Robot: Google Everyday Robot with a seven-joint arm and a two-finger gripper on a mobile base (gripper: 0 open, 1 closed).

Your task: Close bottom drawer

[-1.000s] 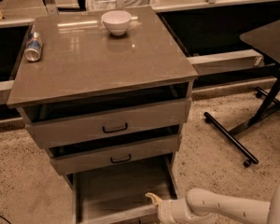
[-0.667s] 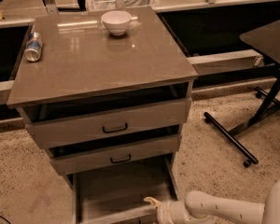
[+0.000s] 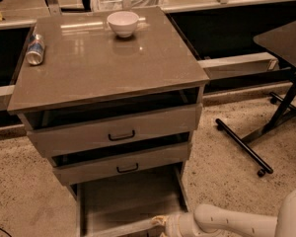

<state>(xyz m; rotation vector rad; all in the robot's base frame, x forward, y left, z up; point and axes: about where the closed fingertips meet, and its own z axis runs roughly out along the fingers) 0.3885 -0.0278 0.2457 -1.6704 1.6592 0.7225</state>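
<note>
The bottom drawer [image 3: 128,196] is the lowest of three grey-brown cabinet drawers. It is pulled far out, its wide shallow tray open to view. Its low front panel [image 3: 119,228] runs along the bottom edge of the view; the handle is hidden. My gripper [image 3: 159,222] sits at the right end of that front panel, at the tip of my white arm [image 3: 227,222], which reaches in from the lower right. The middle drawer [image 3: 123,164] and top drawer [image 3: 116,131] stand slightly ajar above it.
A white bowl [image 3: 123,23] and a can [image 3: 35,49] lying on its side rest on the cabinet top [image 3: 103,63]. A black table with a wheeled base [image 3: 266,132] stands on the floor to the right. A low ledge runs behind the cabinet.
My arm has drawn slightly to the left and lower in view. The bottom drawer stays pulled out about as far as before.
</note>
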